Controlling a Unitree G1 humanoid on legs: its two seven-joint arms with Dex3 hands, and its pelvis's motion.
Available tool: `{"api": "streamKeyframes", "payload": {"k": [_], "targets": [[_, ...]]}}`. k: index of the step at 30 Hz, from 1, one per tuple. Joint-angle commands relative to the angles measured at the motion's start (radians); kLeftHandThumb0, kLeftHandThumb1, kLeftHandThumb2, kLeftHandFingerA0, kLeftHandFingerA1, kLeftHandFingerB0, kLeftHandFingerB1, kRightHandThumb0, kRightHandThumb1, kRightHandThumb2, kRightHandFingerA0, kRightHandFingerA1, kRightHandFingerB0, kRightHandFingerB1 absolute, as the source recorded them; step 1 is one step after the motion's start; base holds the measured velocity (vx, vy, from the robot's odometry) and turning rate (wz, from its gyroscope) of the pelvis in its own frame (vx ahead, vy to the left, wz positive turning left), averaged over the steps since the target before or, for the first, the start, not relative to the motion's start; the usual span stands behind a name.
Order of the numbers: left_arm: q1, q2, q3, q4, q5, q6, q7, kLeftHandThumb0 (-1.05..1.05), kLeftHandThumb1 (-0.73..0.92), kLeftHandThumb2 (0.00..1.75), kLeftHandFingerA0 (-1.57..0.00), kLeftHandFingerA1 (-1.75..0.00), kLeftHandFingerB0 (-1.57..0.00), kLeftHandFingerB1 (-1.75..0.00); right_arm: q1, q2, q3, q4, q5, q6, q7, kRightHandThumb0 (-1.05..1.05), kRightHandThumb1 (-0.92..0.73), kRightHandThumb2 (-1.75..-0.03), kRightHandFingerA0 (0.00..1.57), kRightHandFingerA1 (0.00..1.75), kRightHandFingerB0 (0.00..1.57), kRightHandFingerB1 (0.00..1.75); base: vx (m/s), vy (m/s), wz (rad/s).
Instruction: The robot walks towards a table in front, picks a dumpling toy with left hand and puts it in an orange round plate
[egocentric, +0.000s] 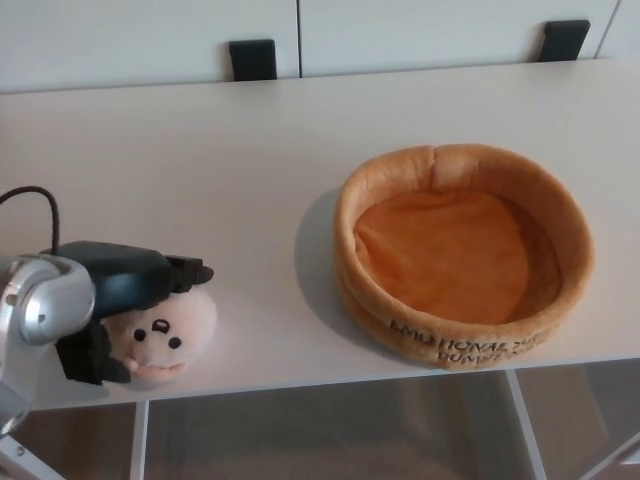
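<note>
Head view, near edge first: left robot hand (110, 300) down at the front left corner of the counter (250, 170), black fingers (185, 272) spread open over the far side of the dumpling toy (165, 330), thumb tucked against its near left side. Still open around the plush, toy resting on the counter surface, face with two dark eyes turned toward the camera. Silver forearm trailing off to the lower left, thin black cable looping above the wrist. Well apart to the right of the robot hand: orange round plate (462, 160), a soft plush ring with dark lettering on its near wall, nothing inside. Farther beyond, two black brackets (252, 58) at the counter's back edge. Right robot hand out of sight.
</note>
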Motion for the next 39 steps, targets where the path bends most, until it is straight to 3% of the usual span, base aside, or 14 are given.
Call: {"api": "streamKeyframes", "payload": {"k": [1, 8, 11, 12, 16, 20, 21, 22, 25, 26, 28, 33, 35, 39], "targets": [[-0.011, -0.05, -0.04, 0.024, 0.074, 0.06, -0.001, -0.43, 0.35, 0.59, 0.0, -0.13, -0.02, -0.23, 0.004, -0.014, 0.014, -0.003, -0.007, -0.015, 0.009, -0.52, -0.72, -0.61, 0.57, 0.41, 0.26, 0.3, 0.0, 0.0, 0.0], [0.006, -0.101, -0.071, 0.067, 0.134, 0.034, 0.093, -0.56, 0.33, 0.65, -0.05, -0.25, -0.01, -0.22, 0.001, -0.013, 0.024, -0.005, -0.008, -0.024, 0.002, -0.52, -0.72, -0.61, 0.59, 0.48, 0.26, 0.3, 0.0, 0.0, 0.0], [0.04, -0.158, -0.083, 0.153, 0.141, -0.033, 0.253, -0.28, 0.27, 0.81, -0.66, -0.75, -0.01, -0.44, -0.001, -0.014, 0.027, -0.008, -0.006, -0.024, 0.001, -0.58, -0.61, -0.88, 0.54, 0.56, 0.21, 0.43, 0.0, 0.0, 0.0], [0.058, -0.179, -0.077, 0.179, 0.135, -0.062, 0.319, -0.38, 0.37, 0.64, -0.9, -0.82, -0.19, -0.37, 0.001, -0.013, 0.029, -0.011, -0.005, -0.027, 0.0, -0.53, -0.74, -0.63, 0.62, 0.49, 0.28, 0.3, 0.0, 0.0, 0.0], [0.115, -0.218, -0.051, 0.234, 0.117, -0.13, 0.48, -0.17, 0.64, 0.64, -0.78, -1.27, -0.67, -0.46, 0.004, -0.007, 0.032, -0.011, -0.005, -0.033, -0.003, -0.6, -0.63, -0.9, 0.57, 0.58, 0.23, 0.43, 0.0, 0.0, 0.0], [0.134, -0.242, -0.04, 0.286, 0.118, -0.177, 0.579, -0.14, 0.68, 0.64, -0.84, -1.18, -0.73, -0.48, 0.001, -0.008, 0.032, -0.008, -0.003, -0.035, 0.001, -0.58, -0.63, -0.9, 0.55, 0.56, 0.23, 0.43, 0.0, 0.0, 0.0], [0.134, -0.251, -0.042, 0.303, 0.126, -0.171, 0.594, -0.13, 0.64, 0.6, -0.75, -1.37, -0.87, -0.55, 0.004, -0.011, 0.03, -0.009, -0.001, -0.042, 0.007, -0.55, -0.76, -0.64, 0.62, 0.45, 0.29, 0.31, 0.0, 0.0, 0.0], [0.135, -0.254, -0.042, 0.319, 0.133, -0.176, 0.618, -0.14, 0.65, 0.57, -0.7, -1.52, -0.85, -0.56, 0.004, -0.012, 0.031, -0.009, -0.001, -0.042, 0.008, -0.59, -0.63, -0.91, 0.56, 0.57, 0.24, 0.44, 0.0, 0.0, 0.0], [0.135, -0.255, -0.037, 0.353, 0.141, -0.202, 0.67, -0.1, 0.68, 0.55, -0.65, -1.59, -0.87, -0.64, 0.003, -0.015, 0.03, -0.009, -0.001, -0.041, 0.006, -0.61, -0.64, -0.91, 0.58, 0.59, 0.23, 0.44, 0.0, 0.0, 0.0], [0.133, -0.249, -0.03, 0.364, 0.14, -0.209, 0.68, -0.06, 0.77, 0.45, -0.58, -1.72, -0.7, -0.97, 0.003, -0.015, 0.028, -0.012, 0.003, -0.042, 0.012, -0.6, -0.64, -0.92, 0.55, 0.58, 0.21, 0.43, 0.0, 0.0, 0.0], [0.131, -0.241, -0.018, 0.384, 0.136, -0.225, 0.703, -0.16, 0.67, 0.56, -0.75, -1.58, -0.77, -0.65, 0.005, -0.016, 0.026, -0.019, 0.008, -0.045, 0.02, -0.55, -0.77, -0.64, 0.61, 0.43, 0.28, 0.3, 0.0, 0.0, 0.0], [0.126, -0.237, -0.007, 0.396, 0.13, -0.241, 0.716, -0.18, 0.68, 0.52, -0.7, -1.6, -0.8, -0.53, 0.007, -0.018, 0.024, -0.022, 0.009, -0.048, 0.022, -0.58, -0.71, -0.66, 0.56, 0.4, 0.26, 0.32, 0.0, 0.0, 0.0], [0.148, -0.246, 0.069, 0.344, 0.046, -0.259, 0.71, -0.11, 0.65, 0.59, -1.01, -1.04, -0.83, -0.53, 0.008, -0.018, 0.023, -0.02, 0.011, -0.043, 0.026, -0.61, -0.64, -0.91, 0.53, 0.54, 0.22, 0.43, 0.0, 0.0, 0.0], [0.157, -0.295, 0.172, 0.239, -0.057, -0.253, 0.696, -0.11, 0.69, 0.6, -1.12, -0.77, -0.82, -0.54, 0.006, -0.019, 0.027, -0.02, 0.006, -0.042, 0.024, -0.55, -0.76, -0.64, 0.61, 0.41, 0.29, 0.3, 0.0, 0.0, 0.0]]}}
